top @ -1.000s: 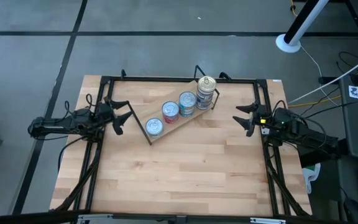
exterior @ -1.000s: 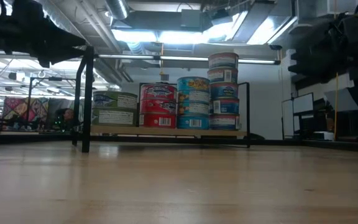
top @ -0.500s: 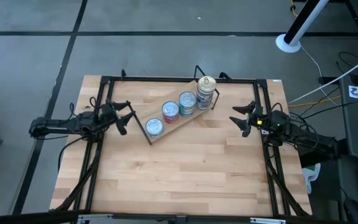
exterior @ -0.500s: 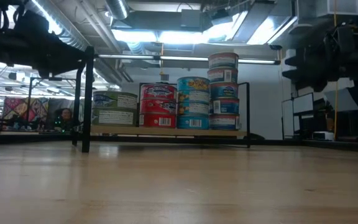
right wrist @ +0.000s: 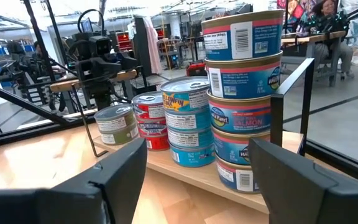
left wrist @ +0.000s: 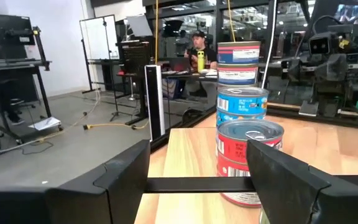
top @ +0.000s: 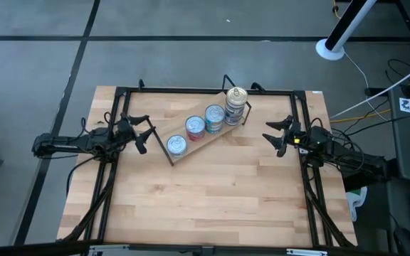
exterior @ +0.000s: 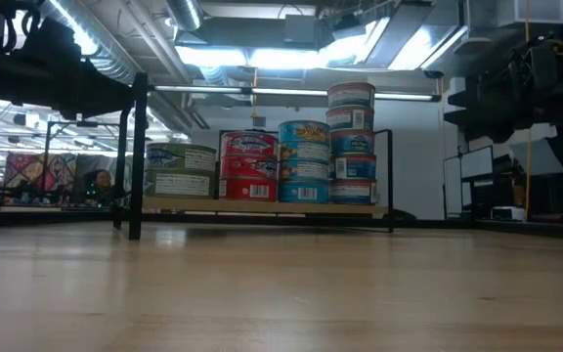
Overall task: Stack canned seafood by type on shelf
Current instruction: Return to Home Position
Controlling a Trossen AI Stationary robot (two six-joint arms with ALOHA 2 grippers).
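High view: the shelf lies askew on the back half of the tabletop, one end turned toward the left edge, the other toward the back edge. Four stacks of canned seafood stand in a row along its plank. In order from the left-edge end they are the green-label stack, the red-label stack, the teal-label stack and the blue-and-pink stack. The last is the tallest and stands against the wire frame at the back end. The low view shows every stack upright, each close beside its neighbour; whether they touch cannot be told.

The left pincer sits over the tabletop's left edge, fingers spread wide and holding nothing. It points toward the shelf and stands right at its end frame.

The right pincer sits over the right edge, likewise spread wide and empty, facing the shelf's tall end from well apart.
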